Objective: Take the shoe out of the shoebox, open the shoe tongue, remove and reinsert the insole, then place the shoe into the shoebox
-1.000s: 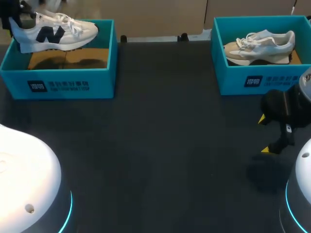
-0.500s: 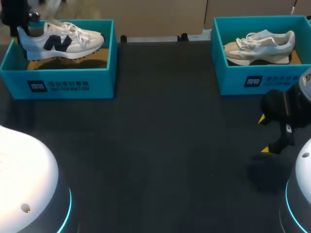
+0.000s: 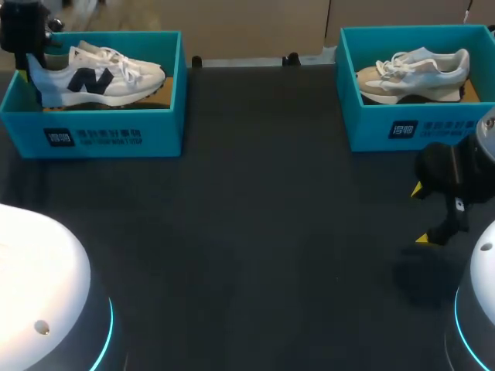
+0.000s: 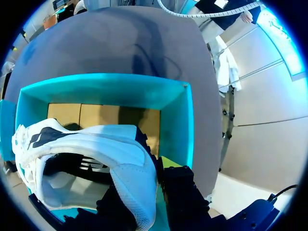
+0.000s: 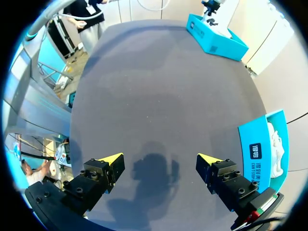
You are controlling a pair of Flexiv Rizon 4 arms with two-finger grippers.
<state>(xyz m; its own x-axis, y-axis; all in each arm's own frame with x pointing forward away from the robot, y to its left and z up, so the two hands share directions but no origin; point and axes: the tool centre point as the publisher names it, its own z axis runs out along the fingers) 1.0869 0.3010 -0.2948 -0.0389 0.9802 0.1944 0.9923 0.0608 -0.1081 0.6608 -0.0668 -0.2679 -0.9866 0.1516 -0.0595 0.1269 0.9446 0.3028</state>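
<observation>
Head view: L box (image 3: pixel 100 116), teal, sits upper left of the frame on the dark table (image 3: pixel 263 193). White shoe (image 3: pixel 97 75) w/ dark logo is inside it, upright, toe pointing to frame right, heel at the box's left end. Sole is visible above the front wall, still held up off the floor. L gripper (image 3: pixel 27 42) comes in at the top-left corner, right at the heel.

L wrist view: L gripper (image 4: pixel 144 185) is clamped on the shoe (image 4: pixel 96 149) at the heel collar, one black finger inside the opening, the other outside the heel. Ahead of the fingers are the cardboard floor and far wall of the L box (image 4: pixel 185 125).

R box (image 3: pixel 387 127), also teal, is upper right w/ a beige shoe (image 3: pixel 414 73) lying in it, toe to frame left. R gripper (image 3: pixel 421 215) hangs at the right edge, mid-height, in front of that box, over bare table.

R wrist view: R gripper (image 5: pixel 160 161) has jaws wide apart, nothing btwn them, its shadow on the table (image 5: pixel 159 86) below. R box (image 5: pixel 262 144) is just beside one finger; L box (image 5: pixel 214 36) is well ahead, across the table.
</observation>
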